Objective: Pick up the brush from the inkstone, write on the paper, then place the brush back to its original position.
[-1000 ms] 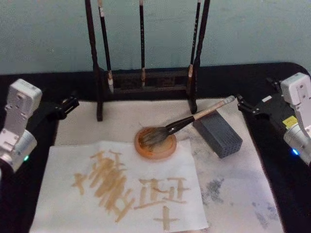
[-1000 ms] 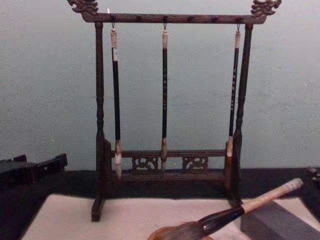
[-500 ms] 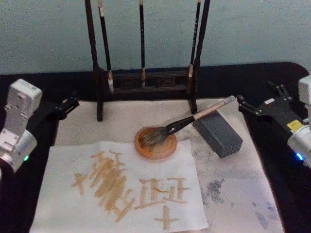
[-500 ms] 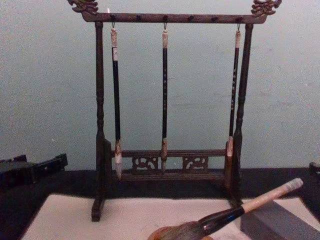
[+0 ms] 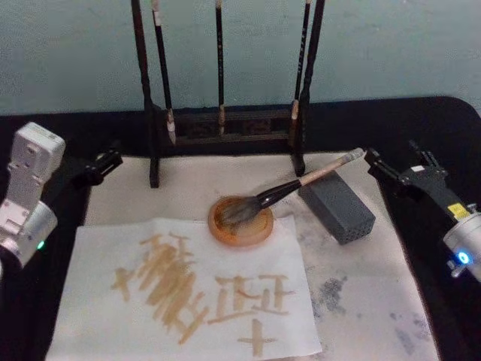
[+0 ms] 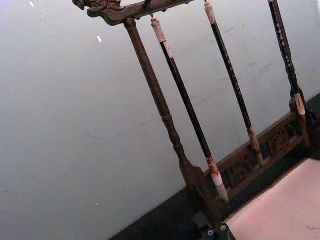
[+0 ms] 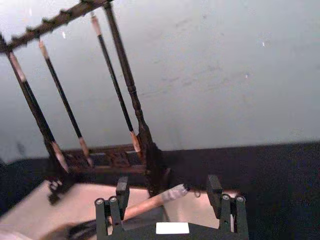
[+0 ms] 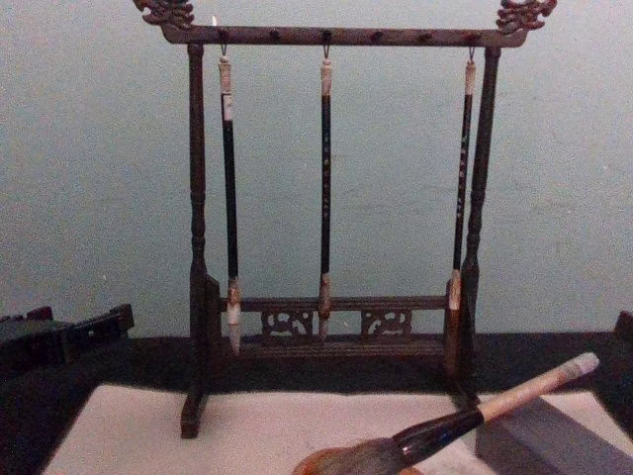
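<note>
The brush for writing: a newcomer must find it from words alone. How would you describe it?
Find the tall wooden rack at the back; before it sits a round brown dish. The brush lies with its bristles in that dish and its handle propped on a grey block. Unlike the three thin black brushes hanging there, it is thick and pale-handled.

Right gripper at the right, fingers spread wide; left gripper far left, seemingly parked.

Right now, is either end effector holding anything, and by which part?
Nothing is held. The brush lies with bristles in the round dish, handle on the grey block; right end effector open near its handle end, left end effector idle.
</note>
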### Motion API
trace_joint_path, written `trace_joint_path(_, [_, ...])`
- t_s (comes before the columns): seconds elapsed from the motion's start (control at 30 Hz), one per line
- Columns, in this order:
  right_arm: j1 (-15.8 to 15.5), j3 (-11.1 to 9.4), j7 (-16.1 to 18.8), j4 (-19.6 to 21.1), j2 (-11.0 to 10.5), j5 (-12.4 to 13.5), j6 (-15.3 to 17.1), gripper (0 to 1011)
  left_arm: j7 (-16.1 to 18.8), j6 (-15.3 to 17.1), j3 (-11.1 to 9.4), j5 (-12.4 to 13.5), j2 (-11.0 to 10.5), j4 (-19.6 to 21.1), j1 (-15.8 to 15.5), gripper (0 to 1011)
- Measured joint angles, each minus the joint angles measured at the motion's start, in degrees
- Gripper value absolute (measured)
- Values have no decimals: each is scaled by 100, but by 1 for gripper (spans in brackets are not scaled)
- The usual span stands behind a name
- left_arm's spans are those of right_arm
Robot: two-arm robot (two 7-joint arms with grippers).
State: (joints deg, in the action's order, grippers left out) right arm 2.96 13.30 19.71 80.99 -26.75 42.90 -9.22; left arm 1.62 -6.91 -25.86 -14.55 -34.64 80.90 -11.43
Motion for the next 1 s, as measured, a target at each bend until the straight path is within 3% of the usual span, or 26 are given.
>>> trace_joint_path(0.23, [67, -202, 591, -422, 361, 818, 343, 1001, 0, 0, 0, 0, 0, 0, 0, 1002])
trace_joint_path(0.43, [175, -242, 787, -766, 567, 1295, 669, 1002, 0, 0, 0, 0, 0, 0, 0, 1002])
trace_joint_path(0.73, [276, -244, 660, -975, 707, 1863, 1099, 1001, 0, 0, 0, 0, 0, 0, 0, 1000])
trace_joint_path(1.0, [352, -255, 432, -1020, 787, 2155, 1245, 1001, 0, 0, 0, 0, 0, 0, 0, 1002])
